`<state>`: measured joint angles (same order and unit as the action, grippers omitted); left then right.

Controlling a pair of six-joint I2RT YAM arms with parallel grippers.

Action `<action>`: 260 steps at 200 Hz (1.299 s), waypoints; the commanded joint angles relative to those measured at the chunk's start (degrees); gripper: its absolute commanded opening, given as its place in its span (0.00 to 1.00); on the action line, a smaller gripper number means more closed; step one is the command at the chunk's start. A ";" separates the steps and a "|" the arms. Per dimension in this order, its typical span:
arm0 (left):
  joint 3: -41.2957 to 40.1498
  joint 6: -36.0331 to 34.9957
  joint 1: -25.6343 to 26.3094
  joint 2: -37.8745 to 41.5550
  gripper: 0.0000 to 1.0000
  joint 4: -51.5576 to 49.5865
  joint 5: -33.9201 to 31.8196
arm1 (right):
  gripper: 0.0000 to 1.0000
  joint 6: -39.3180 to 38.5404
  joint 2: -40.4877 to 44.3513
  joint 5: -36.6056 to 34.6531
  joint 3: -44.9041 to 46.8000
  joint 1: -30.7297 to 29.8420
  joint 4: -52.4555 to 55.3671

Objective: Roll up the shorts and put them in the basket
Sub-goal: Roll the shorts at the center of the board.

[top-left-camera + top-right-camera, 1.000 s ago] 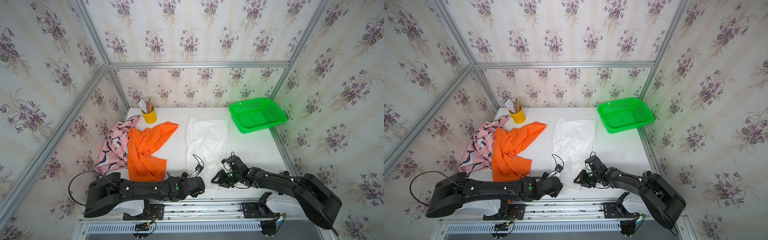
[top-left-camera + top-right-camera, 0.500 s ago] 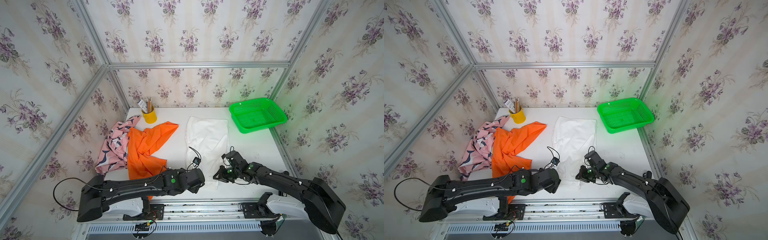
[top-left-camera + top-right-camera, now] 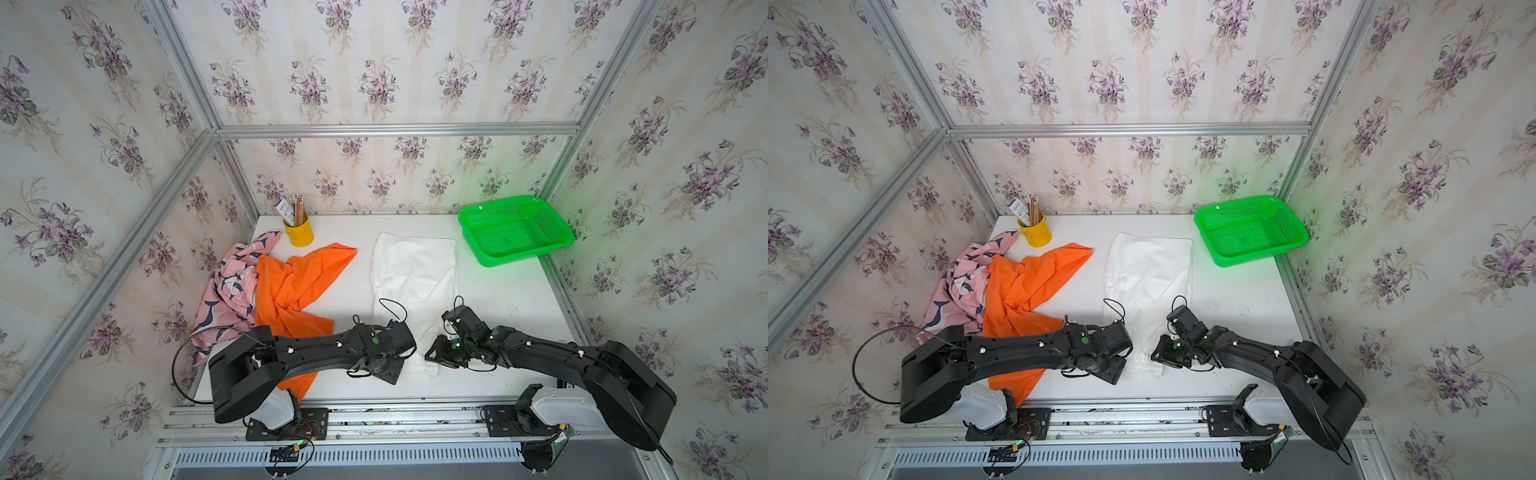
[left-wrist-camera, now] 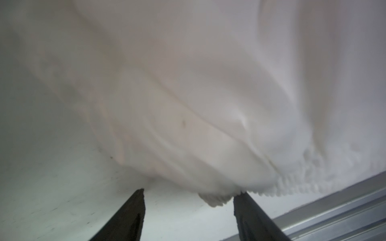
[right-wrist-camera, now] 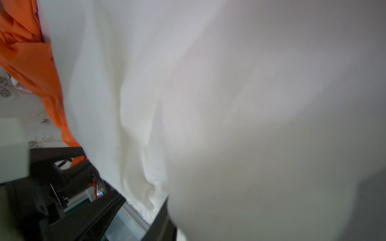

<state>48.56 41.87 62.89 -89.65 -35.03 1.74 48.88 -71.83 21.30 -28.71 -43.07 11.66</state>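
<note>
Plain white cotton shorts (image 3: 415, 274) with a gathered elastic waistband (image 3: 422, 368) lie flat at centre frame in both top views, leg hems toward the back wall and waistband at lower centre on the white tabletop (image 3: 498, 299).

The crumpled bright orange shorts (image 3: 299, 282) and the pink whale-print shorts (image 3: 232, 282) are heaped at centre left, overlapping. Neither is rolled.

Left gripper (image 4: 189, 192): jaws spread and released. A nub of waistband sits between the tips and brushes 1 finger.

Right gripper (image 5: 145, 199): a fold of white cloth sits between its fingers. Blurred fabric hides the rest, so I cannot tell whether it is pinching.

Handling, my read: the cloth is light, limp and thin, so it will sag and slide on the smooth table. The elastic band is the thickest, firmest part. I would take it at its 2 ends, 1 per arm, and roll toward the hems, keeping both sides level.

Green perforated plastic basket (image 3: 525, 259) at upper right, empty.
</note>
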 commanded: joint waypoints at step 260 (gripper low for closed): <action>6.39 -6.91 -8.58 -9.42 0.47 -0.86 0.11 | 0.02 -7.90 -21.20 -5.15 -9.94 -5.42 -2.12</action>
<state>56.45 36.16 55.86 -97.97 -40.34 6.26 41.98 -91.13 27.09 -39.20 -49.71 9.04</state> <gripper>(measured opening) 0.474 0.061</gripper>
